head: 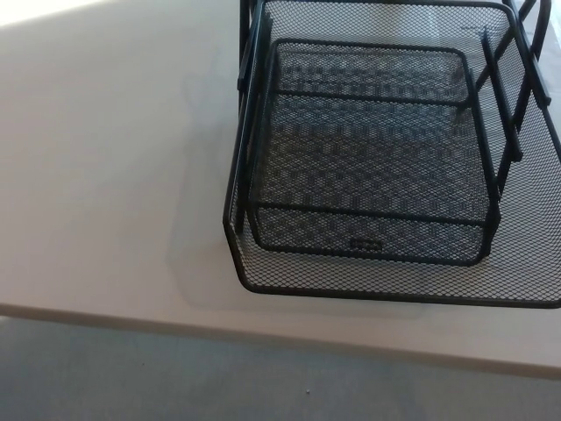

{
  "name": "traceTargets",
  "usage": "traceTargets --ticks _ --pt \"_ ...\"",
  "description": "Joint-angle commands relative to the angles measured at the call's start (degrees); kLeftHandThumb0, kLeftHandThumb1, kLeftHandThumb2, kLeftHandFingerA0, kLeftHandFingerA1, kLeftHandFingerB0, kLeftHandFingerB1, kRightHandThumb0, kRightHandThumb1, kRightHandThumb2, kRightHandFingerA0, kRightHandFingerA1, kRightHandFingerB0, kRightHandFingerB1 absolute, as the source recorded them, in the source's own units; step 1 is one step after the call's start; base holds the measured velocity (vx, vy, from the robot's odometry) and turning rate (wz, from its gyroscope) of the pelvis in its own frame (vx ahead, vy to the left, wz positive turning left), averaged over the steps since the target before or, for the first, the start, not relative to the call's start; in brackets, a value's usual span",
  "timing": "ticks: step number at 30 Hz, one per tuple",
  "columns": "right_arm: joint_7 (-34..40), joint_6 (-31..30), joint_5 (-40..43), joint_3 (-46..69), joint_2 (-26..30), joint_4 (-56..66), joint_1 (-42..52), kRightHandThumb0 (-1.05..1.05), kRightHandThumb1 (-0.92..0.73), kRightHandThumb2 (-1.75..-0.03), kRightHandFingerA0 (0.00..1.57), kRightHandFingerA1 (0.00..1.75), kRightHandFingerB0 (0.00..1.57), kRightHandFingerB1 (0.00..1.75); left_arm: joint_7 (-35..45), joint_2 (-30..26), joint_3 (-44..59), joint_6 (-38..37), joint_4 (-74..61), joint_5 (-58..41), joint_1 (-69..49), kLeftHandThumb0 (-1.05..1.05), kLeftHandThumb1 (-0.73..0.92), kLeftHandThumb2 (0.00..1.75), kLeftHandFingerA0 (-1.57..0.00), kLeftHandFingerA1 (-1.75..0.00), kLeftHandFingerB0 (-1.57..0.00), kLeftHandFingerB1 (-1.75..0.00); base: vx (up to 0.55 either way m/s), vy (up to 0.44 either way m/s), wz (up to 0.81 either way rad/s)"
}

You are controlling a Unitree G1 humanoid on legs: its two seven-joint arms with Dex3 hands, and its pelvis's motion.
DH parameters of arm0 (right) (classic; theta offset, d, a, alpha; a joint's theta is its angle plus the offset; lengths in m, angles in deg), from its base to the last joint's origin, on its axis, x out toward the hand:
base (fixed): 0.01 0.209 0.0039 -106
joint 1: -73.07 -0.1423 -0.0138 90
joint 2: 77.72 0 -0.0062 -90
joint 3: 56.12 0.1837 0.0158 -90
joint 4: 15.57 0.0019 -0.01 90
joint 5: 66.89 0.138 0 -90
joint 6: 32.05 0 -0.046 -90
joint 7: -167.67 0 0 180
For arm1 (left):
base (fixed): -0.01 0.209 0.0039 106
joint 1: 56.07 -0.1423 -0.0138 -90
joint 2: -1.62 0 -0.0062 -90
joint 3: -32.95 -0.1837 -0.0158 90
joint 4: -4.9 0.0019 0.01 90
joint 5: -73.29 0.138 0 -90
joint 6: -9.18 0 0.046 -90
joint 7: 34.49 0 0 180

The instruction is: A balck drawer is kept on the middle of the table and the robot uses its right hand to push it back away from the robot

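A black wire-mesh drawer unit (pixel 377 158) stands on the white table (pixel 114 175), right of the picture's middle and running off the right and top edges. Its lower tray juts toward me, with the front rim (pixel 394 294) close to the table's near edge. A smaller mesh tray sits above it, held by black rods at the sides. Neither of my hands shows in the head view, and nothing touches the drawer.
The table's near edge (pixel 175 320) crosses the bottom of the picture, with grey floor (pixel 219 377) below it. Bare white tabletop spreads to the left of the drawer.
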Motion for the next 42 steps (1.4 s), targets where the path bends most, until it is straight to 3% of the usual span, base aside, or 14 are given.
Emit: traceTargets --ticks 1,3,9,10,23,24,25,28,31,32,34,37,39,42 --pt "-7.9 -4.6 6.5 -0.9 5.6 15.7 2.4 -0.61 -0.67 -1.03 0.36 0.53 0.19 0.44 1.2 -1.6 0.6 -3.3 1.0 -0.1 1.0 -0.76 0.77 0.67 -0.40 -0.35 -0.34 -0.32 0.00 0.000 0.00" --pt "-8.7 -6.4 7.5 -1.4 6.0 17.3 0.8 -0.64 -0.67 -1.03 0.36 0.53 0.19 0.44 1.2 -1.6 0.7 -3.2 1.0 -0.2 1.2 -0.79 0.69 1.03 -0.38 -0.50 -0.21 -0.41 0.00 0.000 0.00" --pt "-10.2 -11.0 9.1 -2.7 6.8 20.3 -3.7 -0.60 -0.66 -1.02 0.36 0.54 0.20 0.45 1.9 -1.7 0.9 -3.8 1.4 -0.3 1.8 -0.72 0.81 0.65 -0.38 -0.33 -0.35 -0.32 0.00 0.000 0.00" --pt "-12.0 -13.2 9.9 -3.7 7.7 21.9 -6.4 -0.60 -0.66 -1.02 0.35 0.54 0.18 0.45 1.6 -1.6 0.8 -3.6 1.9 0.0 2.1 -0.78 0.69 1.03 -0.37 -0.50 -0.20 -0.41 0.00 0.000 0.00" --pt "-16.9 -21.2 8.3 -9.9 10.5 27.7 -19.7 -0.57 -0.65 -1.02 0.36 0.55 0.18 0.45 1.6 -1.6 0.6 -4.2 2.3 0.4 2.4 -0.78 0.71 1.03 -0.36 -0.49 -0.21 -0.41 0.00 0.000 0.00" --pt "-17.0 -22.0 8.2 -10.4 10.4 28.1 -20.4 -0.57 -0.65 -1.02 0.36 0.55 0.18 0.45 1.6 -1.6 0.5 -4.2 2.3 0.5 2.5 -0.74 0.80 0.68 -0.38 -0.34 -0.32 -0.32 0.00 0.000 0.00" --pt "-17.2 -22.6 8.1 -11.0 10.1 28.3 -21.6 -0.56 -0.65 -1.02 0.37 0.55 0.18 0.45 1.9 -1.5 0.7 -4.0 2.5 0.3 2.7 -0.76 0.69 1.02 -0.36 -0.50 -0.19 -0.41 0.00 0.000 0.00" --pt "-18.1 -26.0 8.2 -12.8 9.5 29.2 -26.0 -0.56 -0.65 -1.02 0.36 0.55 0.17 0.45 1.3 -1.1 0.8 -3.6 2.9 0.2 3.5 -0.78 0.70 1.03 -0.38 -0.50 -0.20 -0.41 0.00 0.000 0.00" --pt "-17.9 -26.8 8.2 -13.9 8.8 28.7 -27.3 -0.58 -0.66 -1.03 0.36 0.54 0.17 0.45 1.1 -1.4 0.6 -3.6 2.9 0.6 3.7 -0.80 0.70 1.03 -0.37 -0.50 -0.21 -0.41 0.00 0.000 0.00" --pt "-17.9 -27.0 8.0 -14.4 8.4 28.1 -28.1 -0.57 -0.65 -1.03 0.37 0.55 0.18 0.45 1.2 -1.4 0.6 -3.7 2.8 0.5 3.7 -0.76 0.78 0.67 -0.40 -0.35 -0.33 -0.32 0.00 0.000 0.00" --pt "-18.1 -27.3 7.5 -15.5 7.7 26.9 -29.8 -0.65 -0.81 -0.66 0.41 0.38 0.30 0.33 1.5 -1.4 0.8 -3.7 2.7 0.2 3.9 -0.77 0.69 1.02 -0.38 -0.50 -0.21 -0.41 0.00 0.000 0.00" --pt "-18.5 -28.2 7.2 -16.2 7.4 26.4 -32.1 -0.64 -0.81 -0.66 0.40 0.38 0.30 0.33 1.5 -1.3 1.0 -3.7 2.5 0.1 3.7 -0.75 0.78 0.68 -0.40 -0.35 -0.34 -0.32 0.00 0.000 0.00" --pt "-18.8 -29.6 7.3 -16.2 7.5 26.8 -34.0 -0.64 -0.81 -0.66 0.39 0.38 0.29 0.33 1.3 -1.3 0.8 -4.0 2.5 0.3 3.6 -0.78 0.70 1.03 -0.37 -0.50 -0.22 -0.41 0.00 0.000 0.00" --pt "-18.9 -30.6 7.6 -16.2 7.5 27.1 -35.3 -0.65 -0.81 -0.67 0.40 0.38 0.29 0.33 1.0 -1.2 0.8 -3.7 2.4 0.4 3.6 -0.76 0.78 0.68 -0.39 -0.35 -0.33 -0.32 0.00 0.000 0.00"
